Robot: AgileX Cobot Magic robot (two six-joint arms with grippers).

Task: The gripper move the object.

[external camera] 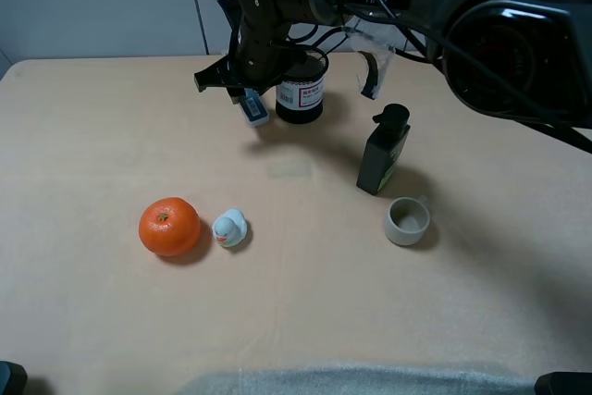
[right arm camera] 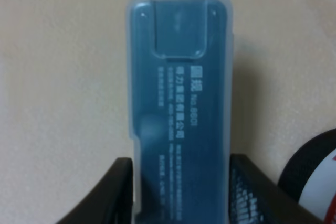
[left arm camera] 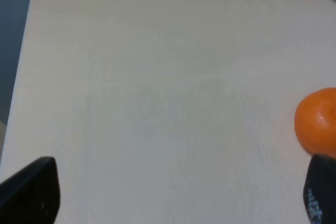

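On the desk, upper middle of the exterior frame, the right gripper has its fingers clenched on the grey-blue case, which juts out beyond them, just left of the black mesh cup, whose contents are hidden; the small grey cup, lower right, shows a bare inside; the left gripper has its fingers released.

Slim flat grey-blue translucent plastic case with white print, tilted, pinched between black right gripper fingers, over far worktop.
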